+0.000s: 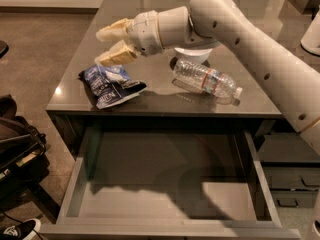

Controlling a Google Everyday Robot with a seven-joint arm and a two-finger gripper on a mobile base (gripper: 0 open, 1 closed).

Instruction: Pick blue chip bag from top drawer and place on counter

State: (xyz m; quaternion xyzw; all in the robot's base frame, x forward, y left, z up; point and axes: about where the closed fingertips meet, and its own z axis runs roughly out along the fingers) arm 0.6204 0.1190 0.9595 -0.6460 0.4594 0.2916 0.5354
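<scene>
The blue chip bag [111,85] lies crumpled on the counter [165,96] near its front left corner. My gripper [104,46] hovers just above and behind the bag, its two tan fingers [114,29] spread apart and holding nothing. The arm reaches in from the right across the counter. The top drawer [165,194] stands pulled out below the counter's front edge, its grey floor bare.
A clear plastic water bottle [206,79] lies on its side on the counter right of the bag. A white bowl [192,54] sits behind it under the arm. Dark drawers with handles [292,181] are at the right. A black chair [17,149] stands at the left.
</scene>
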